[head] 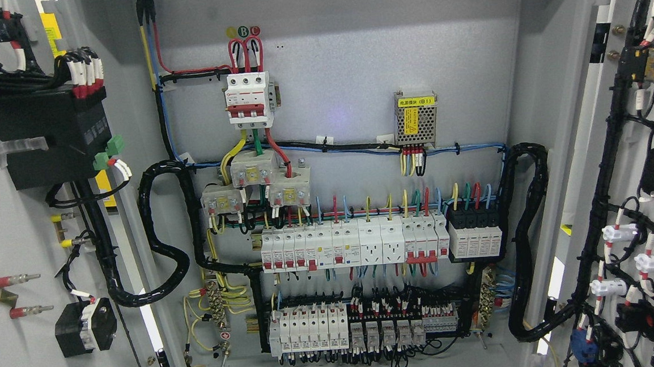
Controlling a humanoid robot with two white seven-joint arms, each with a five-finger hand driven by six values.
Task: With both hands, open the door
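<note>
The grey electrical cabinet stands with both doors swung wide open. The left door [6, 237] shows its inner face at the picture's left, with a black box and wiring on it. The right door [592, 150] shows its inner face at the right, with black cable bundles and white connectors. The cabinet's back panel [348, 63] is fully exposed between them. Neither of my hands nor arms shows in the head view.
On the back panel are a red-and-white main breaker [249, 97], a small metal power supply [415, 118], rows of white breakers [353, 244] and relays [364, 326]. Thick black cable looms [163, 239] run from each door into the cabinet.
</note>
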